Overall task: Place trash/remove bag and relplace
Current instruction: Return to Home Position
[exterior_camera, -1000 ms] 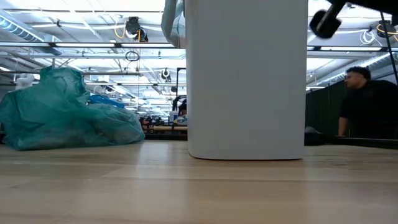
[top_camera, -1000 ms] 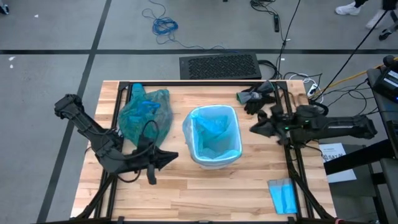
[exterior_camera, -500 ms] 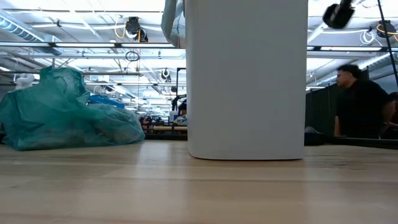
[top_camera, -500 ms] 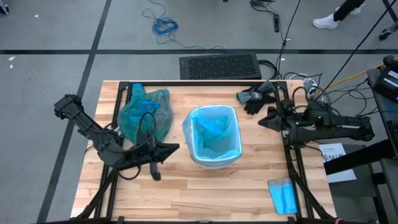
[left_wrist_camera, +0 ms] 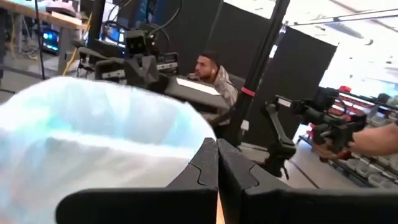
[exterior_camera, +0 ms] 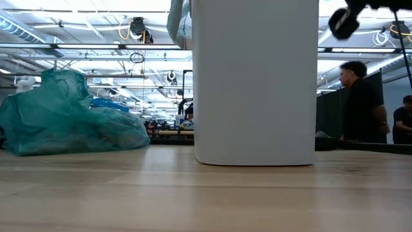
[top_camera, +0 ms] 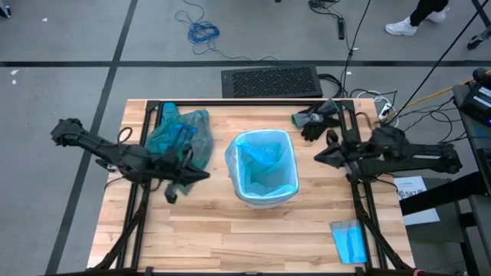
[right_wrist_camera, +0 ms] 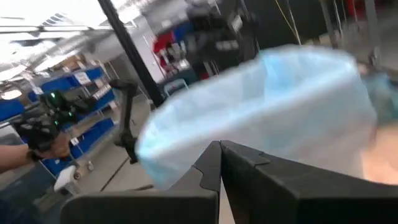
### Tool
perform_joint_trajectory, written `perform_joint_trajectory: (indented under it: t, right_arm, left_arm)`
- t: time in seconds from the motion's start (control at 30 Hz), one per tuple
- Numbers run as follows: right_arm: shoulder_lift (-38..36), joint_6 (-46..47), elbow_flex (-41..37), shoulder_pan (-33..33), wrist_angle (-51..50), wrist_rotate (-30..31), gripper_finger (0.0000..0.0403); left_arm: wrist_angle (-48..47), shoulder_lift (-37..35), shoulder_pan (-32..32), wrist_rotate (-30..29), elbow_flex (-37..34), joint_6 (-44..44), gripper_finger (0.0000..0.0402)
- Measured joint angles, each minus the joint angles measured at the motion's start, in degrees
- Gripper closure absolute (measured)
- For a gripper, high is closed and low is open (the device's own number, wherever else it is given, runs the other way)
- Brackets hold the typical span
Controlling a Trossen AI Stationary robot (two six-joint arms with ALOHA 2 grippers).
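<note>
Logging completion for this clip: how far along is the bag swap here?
Done: the teal bag lies on the table beside the bin, which holds a pale blue liner. In hand: nothing; left gripper and right gripper are shut, empty, clear of the bin. Left: seemingly only parking the arms.

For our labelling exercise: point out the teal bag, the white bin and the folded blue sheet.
teal bag (exterior_camera: 64, 122), low view, its crinkled side.
white bin (exterior_camera: 255, 84), low view, its front wall.
folded blue sheet (top_camera: 349, 241), high view, its middle.
</note>
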Motion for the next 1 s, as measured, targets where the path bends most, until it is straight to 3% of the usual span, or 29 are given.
perform_joint_trajectory:
  t: [0.2, 0.43, 0.7, 0.87, 1.0]
  right_arm:
    - [-1.5, 1.6, -6.3, 0.0, 8.3, 0.3, 0.0403]
    - [-4.6, 4.3, -15.2, 0.0, 9.9, 0.4, 0.0403]
    - [-7.9, 8.2, -26.5, 0.0, 24.0, 1.7, 0.0403]
    - [-8.1, 7.5, -26.6, 0.0, 19.4, 2.3, 0.0403]
    - [-8.2, 7.3, -26.6, 0.0, 18.8, 2.9, 0.0403]
  left_arm:
    - [0.8, -12.4, 0.0, 0.0, -10.2, -0.1, 0.0401]
    - [1.8, -23.1, -0.1, 0.1, -19.7, -2.2, 0.0401]
    - [7.5, -29.9, -0.1, 1.8, -29.1, -3.5, 0.0401]
    - [17.1, -32.9, -0.1, 1.8, -37.5, -3.5, 0.0401]
    - [16.1, -34.0, -0.1, 1.7, -38.2, -3.4, 0.0401]
